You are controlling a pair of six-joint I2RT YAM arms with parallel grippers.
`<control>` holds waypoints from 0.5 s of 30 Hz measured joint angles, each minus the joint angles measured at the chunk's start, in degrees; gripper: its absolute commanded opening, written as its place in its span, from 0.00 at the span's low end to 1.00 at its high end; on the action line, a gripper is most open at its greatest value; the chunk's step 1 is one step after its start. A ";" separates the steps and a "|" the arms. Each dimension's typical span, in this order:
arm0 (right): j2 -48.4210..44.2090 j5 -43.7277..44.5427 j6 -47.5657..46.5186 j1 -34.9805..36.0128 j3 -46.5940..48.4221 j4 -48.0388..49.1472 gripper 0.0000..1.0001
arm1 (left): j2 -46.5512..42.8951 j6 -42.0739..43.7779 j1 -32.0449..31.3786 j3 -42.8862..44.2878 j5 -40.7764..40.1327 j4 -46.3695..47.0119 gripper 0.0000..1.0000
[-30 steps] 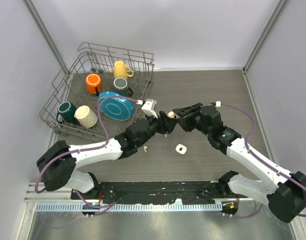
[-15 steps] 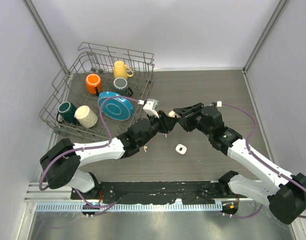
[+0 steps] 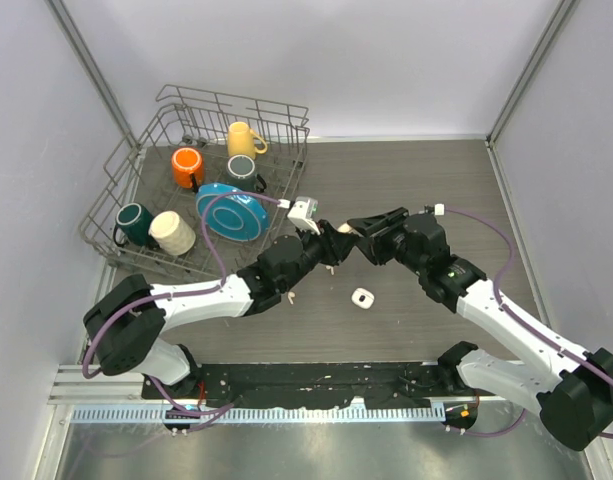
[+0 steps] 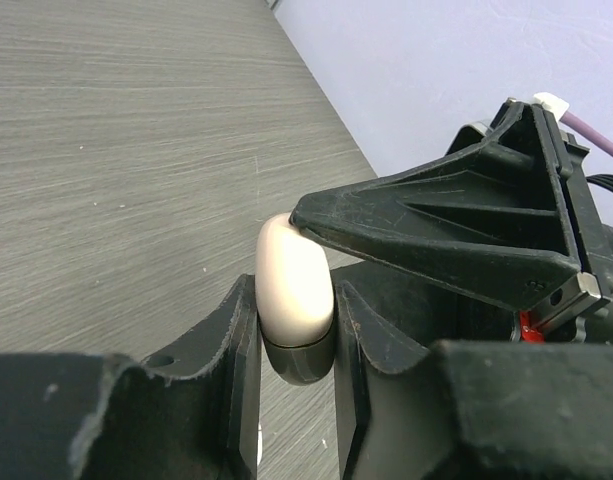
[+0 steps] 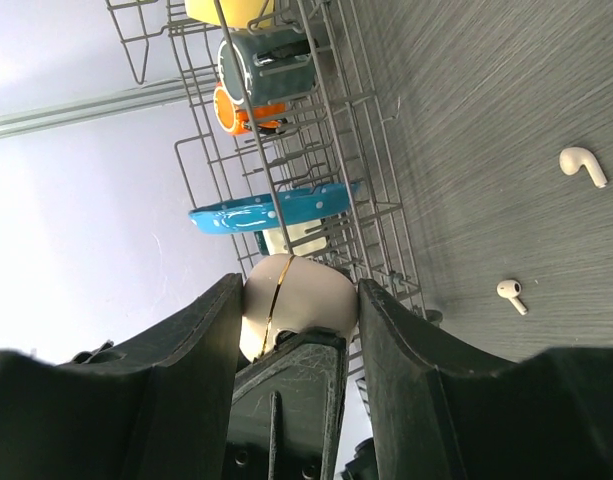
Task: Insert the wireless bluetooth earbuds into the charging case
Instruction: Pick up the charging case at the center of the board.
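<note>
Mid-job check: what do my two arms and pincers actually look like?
The arms match. The left arm and right arm have white shells with bulky black joints, and a purple cable loops along each. The left pincer and right pincer are matte black with scuffed, ribbed, tapering fingers. A white block sits on the left wrist.

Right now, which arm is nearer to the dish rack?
Left. The left arm runs just along the near side of the dish rack; the right arm is well off to its right.
</note>
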 measured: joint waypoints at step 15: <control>-2.32 -2.05 -7.23 -0.07 0.70 -0.59 0.83 | -0.76 6.27 -0.02 -1.01 4.98 1.42 0.00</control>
